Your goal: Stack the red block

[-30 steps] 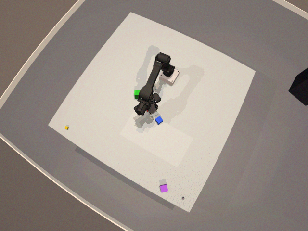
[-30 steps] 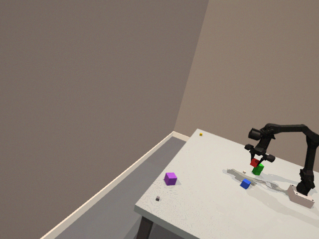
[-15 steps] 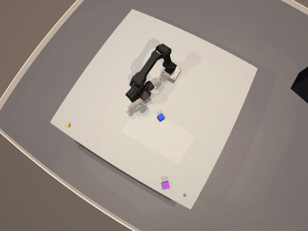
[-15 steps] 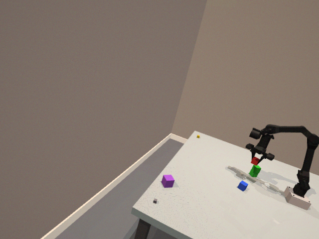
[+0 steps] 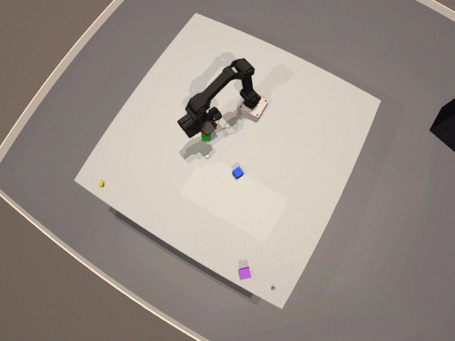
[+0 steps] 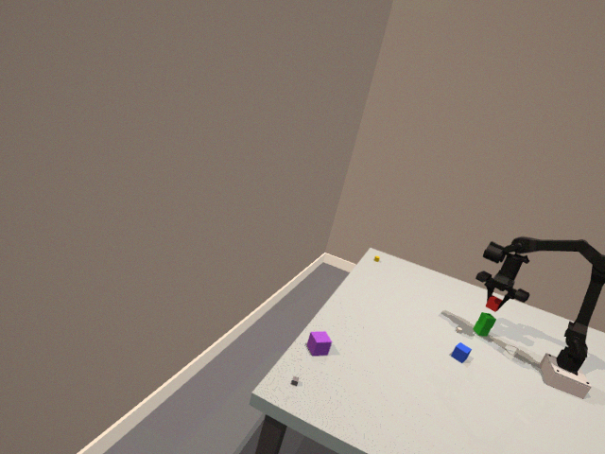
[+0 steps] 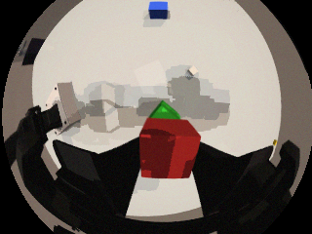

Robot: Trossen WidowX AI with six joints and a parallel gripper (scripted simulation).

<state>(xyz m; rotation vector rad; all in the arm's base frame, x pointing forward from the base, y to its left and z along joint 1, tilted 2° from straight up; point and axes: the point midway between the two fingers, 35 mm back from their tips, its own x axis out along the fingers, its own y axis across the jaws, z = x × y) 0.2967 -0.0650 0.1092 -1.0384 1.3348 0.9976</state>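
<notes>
A red block (image 7: 170, 150) is gripped in the claw (image 7: 168, 168) just below centre. A green tower (image 7: 163, 111) peeks out at its 12 o'clock edge. A blue cube (image 7: 158, 8) is seen on the counter (image 7: 111, 39) toward 12 o'clock.

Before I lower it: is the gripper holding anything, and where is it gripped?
Yes. The gripper is shut on the red block, fingers pressing its two opposite sides, above the green tower.
</notes>
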